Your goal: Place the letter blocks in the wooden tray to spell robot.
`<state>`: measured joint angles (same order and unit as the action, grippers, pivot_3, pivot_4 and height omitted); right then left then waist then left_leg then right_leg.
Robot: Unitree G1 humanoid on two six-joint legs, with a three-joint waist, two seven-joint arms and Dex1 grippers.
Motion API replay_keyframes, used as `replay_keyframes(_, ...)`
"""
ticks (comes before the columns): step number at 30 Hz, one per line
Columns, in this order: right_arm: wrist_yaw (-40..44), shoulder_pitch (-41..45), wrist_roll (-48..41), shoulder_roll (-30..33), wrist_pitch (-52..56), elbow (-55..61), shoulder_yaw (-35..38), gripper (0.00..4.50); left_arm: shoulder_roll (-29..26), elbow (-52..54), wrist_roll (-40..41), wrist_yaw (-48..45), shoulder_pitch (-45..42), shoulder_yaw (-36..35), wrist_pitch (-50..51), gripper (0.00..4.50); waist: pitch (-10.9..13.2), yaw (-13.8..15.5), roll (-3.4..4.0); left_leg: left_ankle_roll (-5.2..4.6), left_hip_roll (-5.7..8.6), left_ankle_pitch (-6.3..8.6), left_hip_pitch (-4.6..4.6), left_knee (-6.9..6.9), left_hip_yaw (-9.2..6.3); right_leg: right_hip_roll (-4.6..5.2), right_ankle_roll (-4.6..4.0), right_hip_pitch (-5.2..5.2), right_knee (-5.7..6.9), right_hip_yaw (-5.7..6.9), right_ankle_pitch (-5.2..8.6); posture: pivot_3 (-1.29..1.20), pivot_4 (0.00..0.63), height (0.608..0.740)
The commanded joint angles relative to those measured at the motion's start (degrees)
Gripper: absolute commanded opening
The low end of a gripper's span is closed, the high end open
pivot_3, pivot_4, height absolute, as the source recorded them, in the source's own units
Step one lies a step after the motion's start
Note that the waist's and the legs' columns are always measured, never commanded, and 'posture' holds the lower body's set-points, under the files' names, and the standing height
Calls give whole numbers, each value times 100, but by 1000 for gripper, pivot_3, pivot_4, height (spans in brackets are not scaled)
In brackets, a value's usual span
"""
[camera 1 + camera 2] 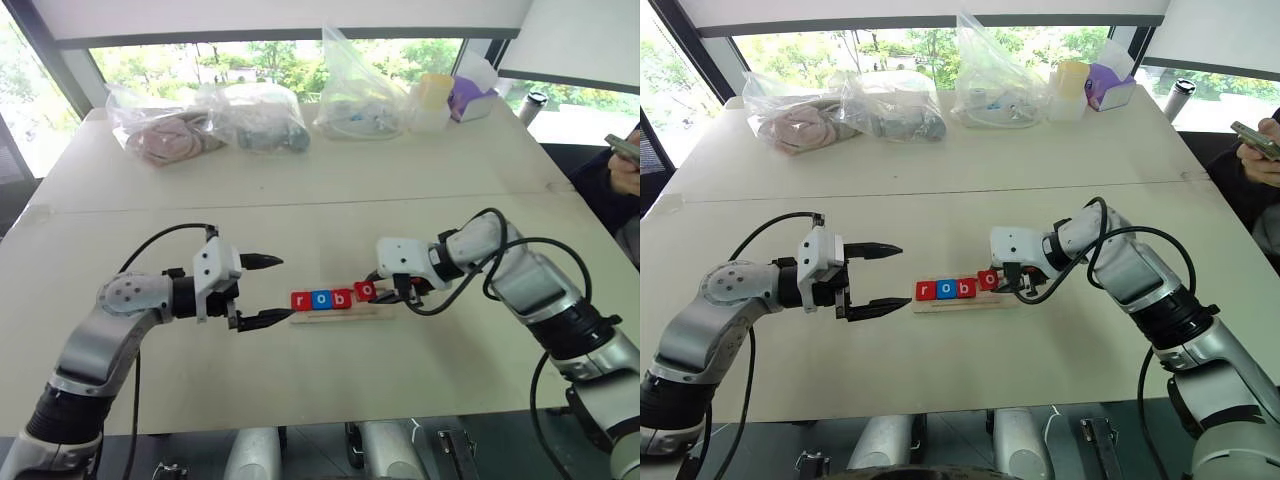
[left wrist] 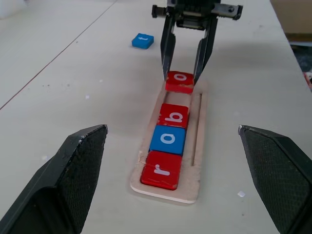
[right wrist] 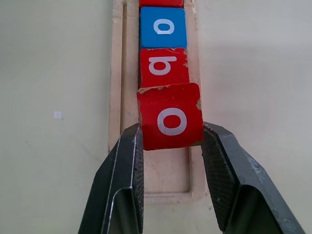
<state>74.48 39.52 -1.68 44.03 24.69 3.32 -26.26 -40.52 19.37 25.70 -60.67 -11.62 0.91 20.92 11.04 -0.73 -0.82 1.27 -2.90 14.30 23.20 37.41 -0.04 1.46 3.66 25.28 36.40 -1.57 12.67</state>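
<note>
Near the middle of the pale beige table (image 1: 330,190) you've got the long narrow pale wood tray (image 1: 345,316) with rounded ends, long axis running left-right across the head view, one end toward each gripper. Three square letter tiles sit in its slot, touching in a row from the robot's left end: red "r" block (image 1: 300,300), blue "o" block (image 1: 321,299), red "b" block (image 1: 342,298). Letters read upright from the robot's side.

Your right gripper (image 3: 171,141) is clamped on the red "o" block (image 3: 170,116) by its two side edges. That block is tilted, its far edge short of the "b", and it hangs over the unfilled part of the slot; can't tell if it touches the wood.

Your left gripper (image 1: 260,292) hovers just beside the tray's left end, jaws spread wide, nothing between them, pointing along the tray.

Blue "t" block (image 2: 143,40) lies flat on the table, well apart from the tray.

Far edge of the table: clear plastic bags (image 1: 210,122) with contents, a purple box (image 1: 1108,88). Windows with greenery behind. A person's hand holding a phone (image 1: 625,150) at the right edge.
</note>
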Motion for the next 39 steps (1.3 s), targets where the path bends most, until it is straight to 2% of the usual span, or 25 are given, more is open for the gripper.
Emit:
replay_keyframes(1, 1, 127, 99, -57, -74, 1, 45, 1105, -55, 259, 105, 70, 5, -152, 1, 4500, 0, -1, 0, 0, 0, 0, 0, 0, 0, 0, 0, 0, 0, 0, 0, 0, 150, 740)
replay_keyframes(27, 105, 44, 214, -170, 53, 57, 104, 1105, -36, 116, 47, 96, -70, -105, -75, 4500, 0, -6, 0, 0, 0, 0, -1, 0, -1, -1, 0, 0, 1, 0, -1, 0, 150, 740)
replay_keyframes(33, 119, 70, 198, -186, 114, 100, 124, 4214, -24, 146, 55, 121, -80, -94, -53, 4500, 0, -6, 0, 0, 0, 0, -1, 0, -1, -1, 0, 0, 1, 0, 0, 0, 150, 740)
replay_keyframes(34, 123, 68, 197, -184, 118, 110, 127, 4409, -20, 156, 57, 129, -83, -91, -46, 4500, 0, -6, 0, 0, 0, 0, -1, 0, -1, -1, 0, 0, 1, 0, 0, 0, 150, 740)
replay_keyframes(39, 154, 124, 135, -160, 168, 178, 214, 4409, -14, 189, 62, 151, -84, -80, -24, 4500, 0, -6, 0, 0, 0, 0, -1, 0, -1, -1, 0, 0, 1, 1, 0, 0, 150, 740)
